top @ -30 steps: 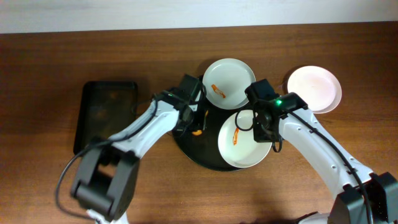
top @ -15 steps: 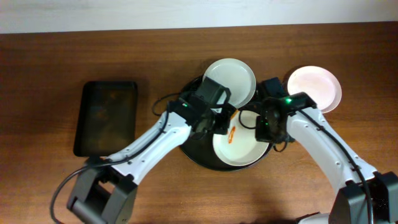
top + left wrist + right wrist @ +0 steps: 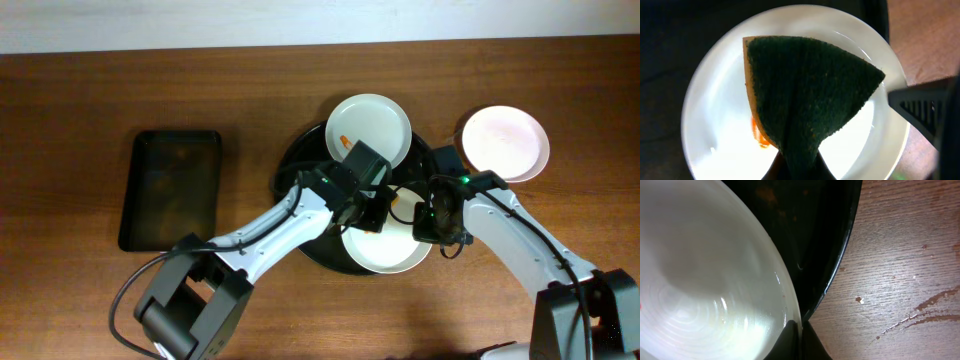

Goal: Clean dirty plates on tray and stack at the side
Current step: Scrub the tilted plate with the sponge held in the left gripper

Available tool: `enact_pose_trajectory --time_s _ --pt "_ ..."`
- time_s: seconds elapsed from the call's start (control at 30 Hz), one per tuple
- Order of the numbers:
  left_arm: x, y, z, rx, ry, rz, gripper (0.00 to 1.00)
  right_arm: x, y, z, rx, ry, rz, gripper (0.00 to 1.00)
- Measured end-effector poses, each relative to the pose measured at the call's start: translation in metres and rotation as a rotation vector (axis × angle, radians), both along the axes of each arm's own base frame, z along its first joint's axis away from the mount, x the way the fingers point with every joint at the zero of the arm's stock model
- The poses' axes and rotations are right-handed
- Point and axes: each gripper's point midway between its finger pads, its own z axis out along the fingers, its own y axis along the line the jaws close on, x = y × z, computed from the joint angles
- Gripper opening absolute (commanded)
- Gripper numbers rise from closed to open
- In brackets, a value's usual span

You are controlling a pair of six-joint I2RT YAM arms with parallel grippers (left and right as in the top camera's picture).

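we are seeing the left gripper [image 3: 799, 167] clamping a green sponge [image 3: 810, 95] just ahead of it, over the smeared plate [image 3: 710, 110]; right gripper [image 3: 801, 337] is pinching that plate's rim, inside the tray [image 3: 830, 235].

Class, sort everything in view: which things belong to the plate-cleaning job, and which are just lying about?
Job: round tray, smeared front plate, smeared back plate, clean plate beside the tray, sponge in left claw.
Lying about: rectangular black tray.
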Motion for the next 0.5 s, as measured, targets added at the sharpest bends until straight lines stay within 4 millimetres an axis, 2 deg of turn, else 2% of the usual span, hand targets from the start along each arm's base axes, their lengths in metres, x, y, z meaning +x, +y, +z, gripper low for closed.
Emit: enact_pose_trajectory --time_s 0.2,0.33,0.4,0.5 --pt "-0.006 0.001 -0.008 0.022 0.025 -0.005 0.0 0.001 0.0 0.0 0.001 -0.003 0.0 0.04" --pt "-0.012 0.0 -0.03 0.057 0.069 -0.005 0.0 0.001 0.0 0.0 0.001 -0.003 -0.001 0.04" --pt "-0.018 0.0 -0.048 0.085 0.096 -0.014 0.0 0.001 0.0 0.0 0.0 -0.003 -0.001 0.04" --pt "-0.015 -0.005 -0.048 0.073 0.082 -0.018 0.0 0.001 0.0 0.0 -0.001 -0.004 -0.002 0.04"
